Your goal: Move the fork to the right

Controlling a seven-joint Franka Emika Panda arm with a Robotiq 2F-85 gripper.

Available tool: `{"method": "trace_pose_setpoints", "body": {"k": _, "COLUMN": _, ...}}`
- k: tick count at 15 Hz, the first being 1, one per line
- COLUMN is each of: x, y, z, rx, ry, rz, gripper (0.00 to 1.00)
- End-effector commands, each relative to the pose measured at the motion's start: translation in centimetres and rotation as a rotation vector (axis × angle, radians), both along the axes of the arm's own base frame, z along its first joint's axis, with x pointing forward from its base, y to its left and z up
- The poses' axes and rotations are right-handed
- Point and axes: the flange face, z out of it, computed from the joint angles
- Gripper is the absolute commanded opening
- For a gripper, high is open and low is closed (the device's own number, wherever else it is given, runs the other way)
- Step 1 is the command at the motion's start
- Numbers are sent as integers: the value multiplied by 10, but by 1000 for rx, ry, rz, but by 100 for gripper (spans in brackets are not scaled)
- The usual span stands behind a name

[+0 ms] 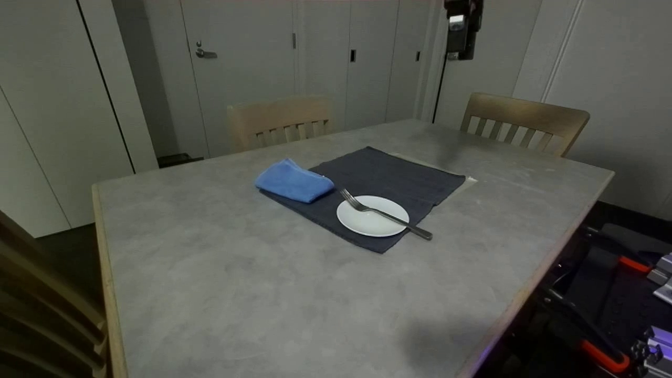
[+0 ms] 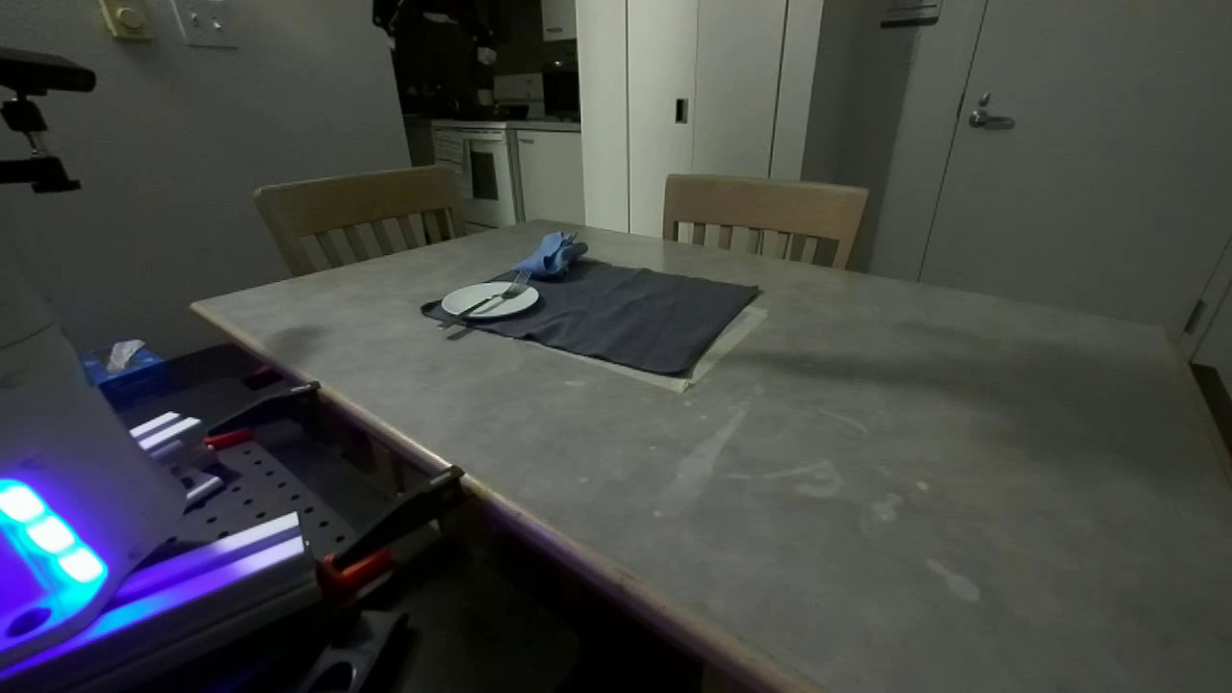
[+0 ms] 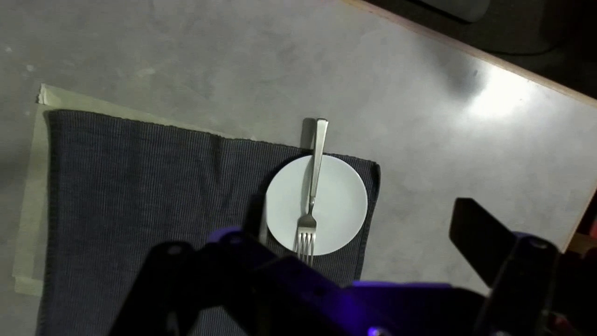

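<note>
The fork (image 1: 388,217) is a thin silver utensil lying across the white plate (image 1: 367,227). Both also show in the other views: the fork (image 2: 472,309) and plate (image 2: 526,300), and in the wrist view the fork (image 3: 315,179) and plate (image 3: 343,205). The handle end overhangs the plate past the mat's edge; the tines reach over the opposite rim. My gripper (image 3: 364,219) is wide open and empty, seen from above in the wrist view, with the plate and fork below. A dark shape (image 2: 433,19) at the top of an exterior view appears to be the gripper.
The plate sits near a corner of a dark placemat (image 1: 388,176) on a grey table (image 1: 252,294). A folded blue cloth (image 1: 294,181) lies beside the plate. Wooden chairs (image 1: 525,115) stand around the table. Clamps (image 2: 404,515) grip the table edge by the robot base.
</note>
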Motion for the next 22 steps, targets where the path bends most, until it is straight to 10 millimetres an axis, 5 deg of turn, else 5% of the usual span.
{"method": "trace_pose_setpoints", "body": {"k": 1, "x": 1, "y": 1, "z": -5, "rx": -2, "ry": 11, "rz": 1, "gripper": 100}}
{"method": "trace_pose_setpoints", "body": {"k": 4, "x": 1, "y": 1, "z": -2, "rx": -1, "ry": 4, "rz": 1, "gripper": 100}}
{"method": "trace_pose_setpoints", "body": {"k": 17, "x": 57, "y": -4, "z": -83, "rx": -29, "ry": 89, "rz": -55, "gripper": 100}}
{"method": "trace_pose_setpoints", "body": {"k": 22, "x": 58, "y": -4, "z": -88, "rx": -42, "ry": 100, "rz": -52, "gripper": 100}}
